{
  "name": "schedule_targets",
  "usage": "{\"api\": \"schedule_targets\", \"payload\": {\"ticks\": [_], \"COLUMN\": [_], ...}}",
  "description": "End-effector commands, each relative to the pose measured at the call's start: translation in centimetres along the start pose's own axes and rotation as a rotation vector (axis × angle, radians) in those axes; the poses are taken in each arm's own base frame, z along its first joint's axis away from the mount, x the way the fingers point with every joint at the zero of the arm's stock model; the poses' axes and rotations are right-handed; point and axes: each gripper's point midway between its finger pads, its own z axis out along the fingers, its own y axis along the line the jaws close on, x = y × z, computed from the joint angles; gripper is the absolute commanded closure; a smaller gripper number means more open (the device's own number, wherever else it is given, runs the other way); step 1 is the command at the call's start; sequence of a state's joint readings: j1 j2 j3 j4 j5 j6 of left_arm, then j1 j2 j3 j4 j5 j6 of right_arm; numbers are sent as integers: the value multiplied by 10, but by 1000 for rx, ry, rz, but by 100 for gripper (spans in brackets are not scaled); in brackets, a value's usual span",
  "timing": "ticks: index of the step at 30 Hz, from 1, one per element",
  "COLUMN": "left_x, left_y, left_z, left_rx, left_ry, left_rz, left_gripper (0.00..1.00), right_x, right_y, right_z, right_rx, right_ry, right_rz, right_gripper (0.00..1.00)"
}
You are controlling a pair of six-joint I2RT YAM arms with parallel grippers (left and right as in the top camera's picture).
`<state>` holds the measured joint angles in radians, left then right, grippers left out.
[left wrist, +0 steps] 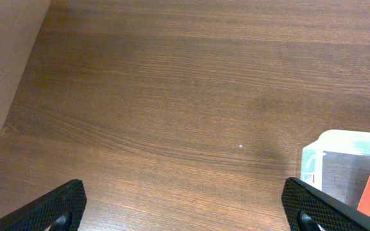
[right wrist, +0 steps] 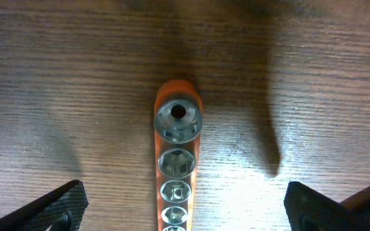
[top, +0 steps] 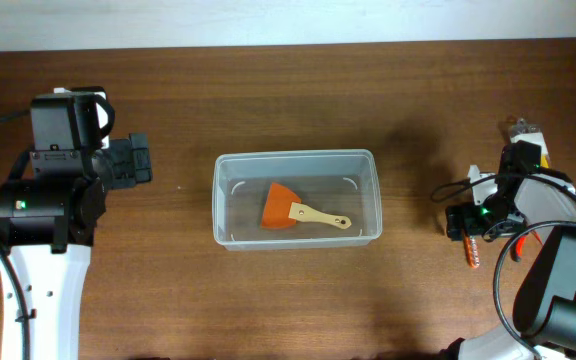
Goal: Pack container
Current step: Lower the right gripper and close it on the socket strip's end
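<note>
- Right gripper [right wrist: 184, 196] is spread wide with nothing held. The orange socket rail [right wrist: 175, 167] lies flat on the table directly under it, centred between the two fingers [right wrist: 50, 208].
- The rail's long axis runs near–far, square to the line between the fingers, so closing would pinch it across its narrow width. By my read no wrist rotation is needed.
- I can't tell whether the fingertips are at rail height or above it. A short descent before closing is likely.
- Container [top: 294, 155] sits mid-table, to the left of the right gripper and well apart from the rail, with its long axis running left–right. The carry is a plain move left, then over the rim.
- An orange scraper [top: 286, 210] already lies inside, blade to the left and wooden handle pointing right. The floor is bare along the far wall and at the left end. The rail probably fits best along the far wall, turned parallel to the container's long side.
- Left gripper [left wrist: 185, 202] is also open and empty, at the left of the table. Only a corner of the container shows at the right edge of its view. The container lies between it and the rail, so this is the right arm's pick.
- The surface is a flat wood-grain table [top: 168, 290], with nothing crowding the rail.
- The sockets sit open end up, so I'd keep the rail level in transit in case any are loose.
</note>
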<state>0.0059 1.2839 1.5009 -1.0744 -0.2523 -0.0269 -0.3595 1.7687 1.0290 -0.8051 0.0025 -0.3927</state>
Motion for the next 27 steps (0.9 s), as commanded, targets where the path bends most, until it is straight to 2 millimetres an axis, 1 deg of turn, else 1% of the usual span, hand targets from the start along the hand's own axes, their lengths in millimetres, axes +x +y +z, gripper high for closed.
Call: {"api": "schedule_targets", "payload": {"ticks": [1, 6, 23, 27], "left_x": [-7, -7, -7, -7], "left_y": [3, 3, 3, 4], "left_z": [-6, -6, -6, -6], "left_rx": [-13, -13, -13, -13], "left_ry": [-24, -24, -24, -24], "left_rz": [-15, -15, -15, -15], "left_gripper": [1, 1, 1, 1], "right_x": [4, 6, 4, 5], "right_y": [0, 1, 0, 0], "right_z": [4, 4, 4, 8], "right_rx": [2, 0, 3, -2], "right_ry": [17, 25, 16, 29], "right_rz": [9, 62, 68, 68], "right_gripper": [1, 1, 1, 1]}}
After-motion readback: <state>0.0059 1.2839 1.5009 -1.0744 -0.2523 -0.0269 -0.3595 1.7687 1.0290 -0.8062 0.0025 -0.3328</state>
